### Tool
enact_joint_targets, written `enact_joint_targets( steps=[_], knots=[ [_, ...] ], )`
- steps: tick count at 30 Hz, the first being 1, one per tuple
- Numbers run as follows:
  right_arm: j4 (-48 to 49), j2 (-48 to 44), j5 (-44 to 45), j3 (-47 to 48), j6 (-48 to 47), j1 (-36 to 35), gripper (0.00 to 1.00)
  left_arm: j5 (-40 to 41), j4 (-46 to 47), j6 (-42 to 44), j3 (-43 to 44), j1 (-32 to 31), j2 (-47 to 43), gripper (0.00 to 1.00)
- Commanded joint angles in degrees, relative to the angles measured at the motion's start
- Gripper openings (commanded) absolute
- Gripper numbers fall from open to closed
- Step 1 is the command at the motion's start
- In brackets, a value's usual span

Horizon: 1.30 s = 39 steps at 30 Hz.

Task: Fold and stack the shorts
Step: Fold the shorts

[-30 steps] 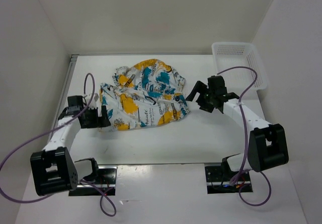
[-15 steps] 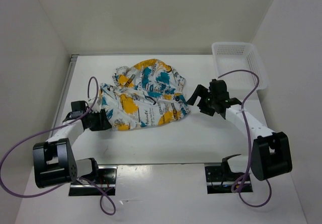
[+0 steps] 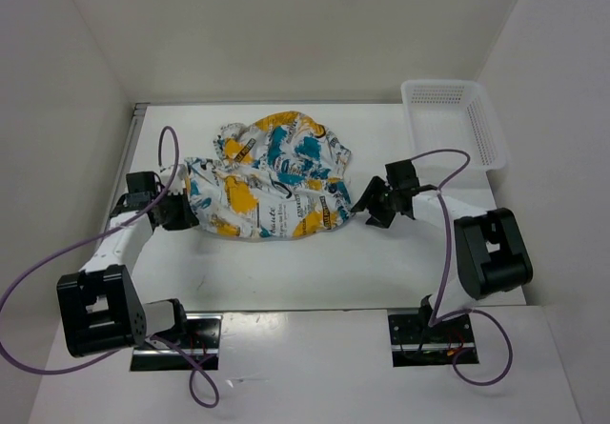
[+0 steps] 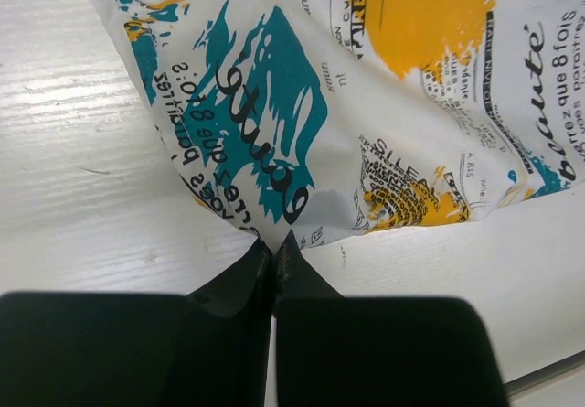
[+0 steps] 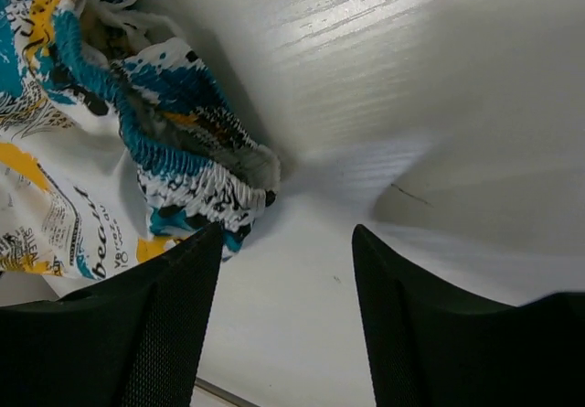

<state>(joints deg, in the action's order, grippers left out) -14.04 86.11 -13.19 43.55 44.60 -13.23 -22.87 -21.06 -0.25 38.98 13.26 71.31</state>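
Left pincer (image 4: 274, 242), right pincer (image 5: 288, 233) nearer one shorts (image 3: 272, 181).

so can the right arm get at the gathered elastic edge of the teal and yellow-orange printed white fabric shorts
Probably yes: the right gripper is open and sits low beside the printed white fabric shorts, their gathered elastic edge just ahead of one finger, only bare white table between.

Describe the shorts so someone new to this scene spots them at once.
Look at the white table. Around its middle, towards the back, lies a crumpled fabric heap: the shorts. They alone are soft and printed, white with teal and yellow-orange blotches and black lettering, unlike the plain white mesh basket at the far right corner.
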Motion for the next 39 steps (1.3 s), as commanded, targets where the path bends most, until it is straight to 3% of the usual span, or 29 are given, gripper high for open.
enact_joint_targets(
  steps=[1,9,13,14,17,23,29,33,39],
  knots=[
    [6.6,3.3,-2.1,2.9,0.7,0.3,0.64,-2.1,-1.2,0.3,2.6,0.1,-1.4,0.00],
    [10.2,10.5,-5.4,5.0,0.7,-0.8,0.62,-3.1,-1.2,0.3,2.6,0.1,-2.5,0.00],
    [11.5,12.9,-6.4,6.8,1.3,-0.8,0.39,-3.7,-1.2,0.3,3.2,0.1,-3.0,0.00],
    [11.5,12.9,-6.4,7.3,1.3,-0.8,0.26,-3.7,-1.7,0.3,3.2,0.1,-3.0,0.00],
    [8.4,11.2,-4.4,10.6,1.3,-1.4,0.07,-3.7,-2.4,0.3,5.6,0.1,-3.0,0.00],
    [0.1,5.0,-1.8,22.6,-3.4,-1.4,0.00,-1.8,-4.4,0.3,15.5,0.1,-2.1,0.00],
    [-5.7,2.6,-1.8,38.8,-6.6,-1.4,0.00,-3.1,-2.2,0.3,33.9,0.1,0.6,0.00],
    [-11.2,-0.9,3.2,49.9,-8.6,-1.4,0.00,-7.3,1.6,0.3,43.8,0.1,1.6,0.00],
    [-14.6,-10.0,5.3,54.2,-8.8,-1.4,0.00,-8.6,0.8,0.3,54.1,0.6,-0.2,0.00]
  ],
)
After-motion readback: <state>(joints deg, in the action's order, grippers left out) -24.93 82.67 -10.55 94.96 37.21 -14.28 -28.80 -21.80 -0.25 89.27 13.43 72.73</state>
